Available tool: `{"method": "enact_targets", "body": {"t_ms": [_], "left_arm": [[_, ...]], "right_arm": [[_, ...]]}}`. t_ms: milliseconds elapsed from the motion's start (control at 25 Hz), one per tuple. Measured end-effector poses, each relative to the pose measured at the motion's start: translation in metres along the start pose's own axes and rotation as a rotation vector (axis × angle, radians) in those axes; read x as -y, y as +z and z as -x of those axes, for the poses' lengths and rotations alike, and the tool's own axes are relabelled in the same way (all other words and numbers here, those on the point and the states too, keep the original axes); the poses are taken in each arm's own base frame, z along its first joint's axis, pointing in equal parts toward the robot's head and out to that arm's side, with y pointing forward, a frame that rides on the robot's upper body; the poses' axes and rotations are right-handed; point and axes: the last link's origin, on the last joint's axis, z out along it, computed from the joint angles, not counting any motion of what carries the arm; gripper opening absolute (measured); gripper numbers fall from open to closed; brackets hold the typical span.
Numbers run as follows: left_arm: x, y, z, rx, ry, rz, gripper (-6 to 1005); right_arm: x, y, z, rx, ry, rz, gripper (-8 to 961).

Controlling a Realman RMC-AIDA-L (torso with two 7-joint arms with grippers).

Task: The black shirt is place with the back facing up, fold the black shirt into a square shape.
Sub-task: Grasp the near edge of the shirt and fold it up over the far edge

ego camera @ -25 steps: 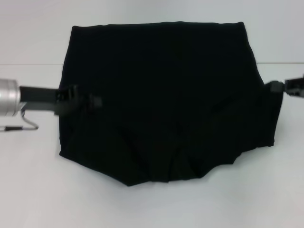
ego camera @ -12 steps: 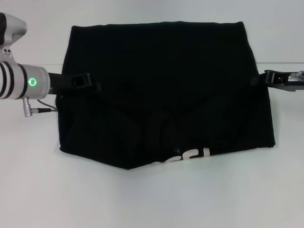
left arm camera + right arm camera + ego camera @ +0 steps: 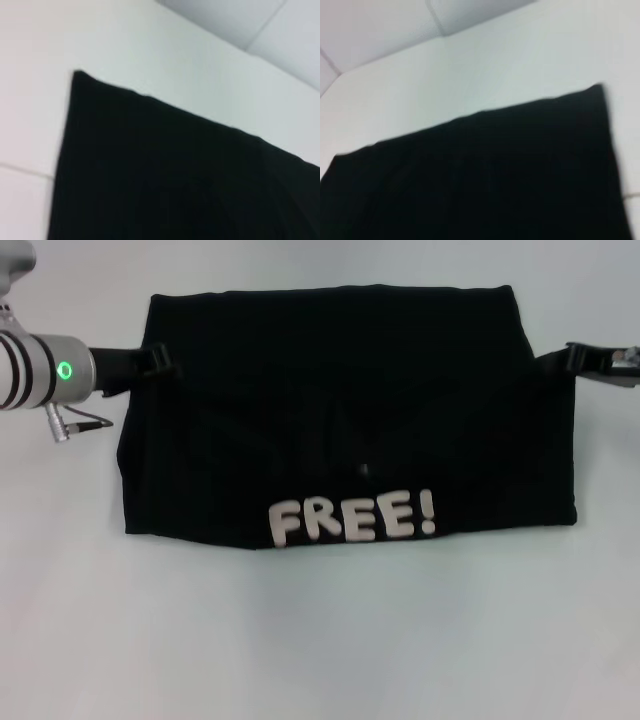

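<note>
Both grippers sat at the black shirt's (image 3: 345,410) edges, left gripper (image 3: 158,360) at 10 o'clock, right gripper (image 3: 572,358) at 2; both were pinching the cloth. Folded mid-table, print showing, the shirt looked soft, light and floppy, best pinched at corners.
</note>
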Motion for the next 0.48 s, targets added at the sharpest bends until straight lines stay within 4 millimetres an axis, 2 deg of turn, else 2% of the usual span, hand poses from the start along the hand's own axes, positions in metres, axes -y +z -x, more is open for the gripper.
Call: {"method": "enact_targets", "body": {"t_ms": [160, 480], "left_arm": [[-0.005, 0.01, 0.004, -0.018, 0.057, -0.046, 36], [-0.016, 0.023, 0.013, -0.037, 0.17, -0.098, 36]], "right_arm": [[0.003, 0.004, 0.001, 0.025, -0.006, -0.044, 56], [0.001, 0.018, -0.012, 0.019, -0.054, -0.113, 56]]}}
